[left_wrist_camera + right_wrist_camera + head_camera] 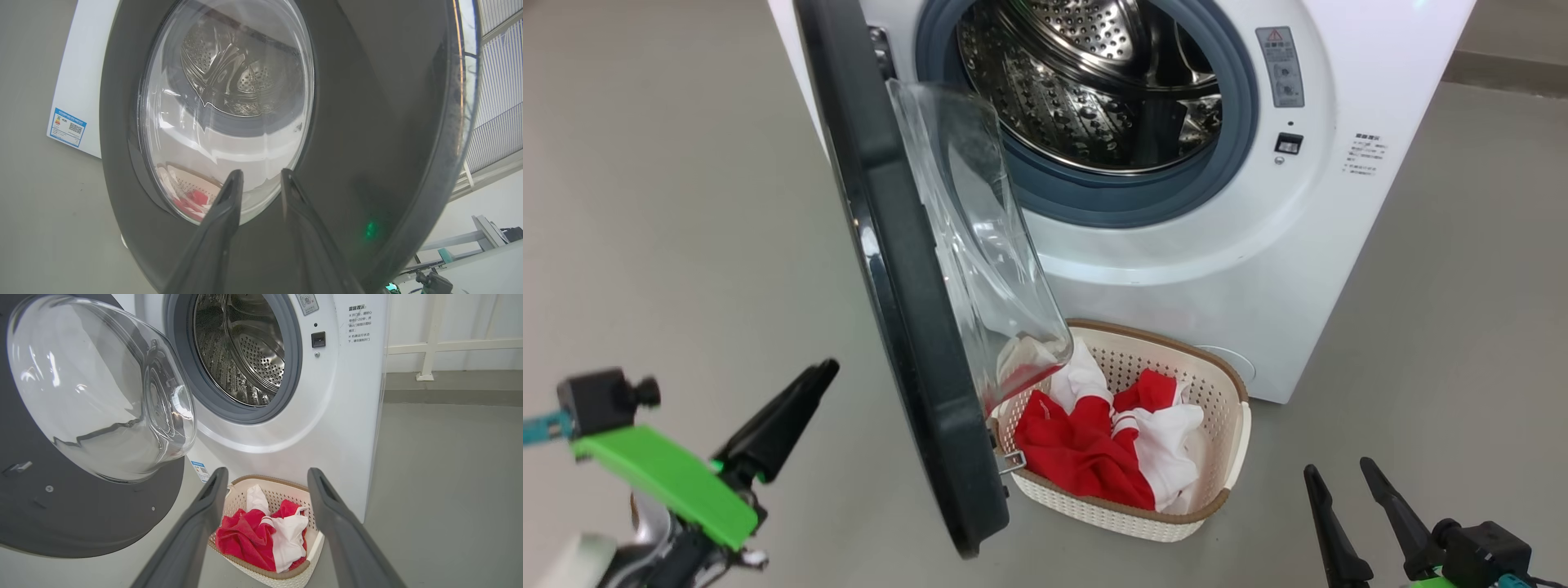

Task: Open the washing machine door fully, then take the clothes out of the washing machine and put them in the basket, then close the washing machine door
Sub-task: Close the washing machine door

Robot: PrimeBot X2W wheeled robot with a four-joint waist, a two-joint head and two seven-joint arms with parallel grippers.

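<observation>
Washing machine door (907, 327) is seen half open, bowl turned toward washing machine (1176, 269). Left fingers (229, 196), narrowly parted and empty, are pointed at its outer face; right fingers (322, 490) are spread wide, empty.

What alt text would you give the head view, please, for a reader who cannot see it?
A white washing machine stands with its door swung open and steel drum looking empty; red and white clothes fill the basket before it. The left hand is lower left, the open right hand lower right.
</observation>
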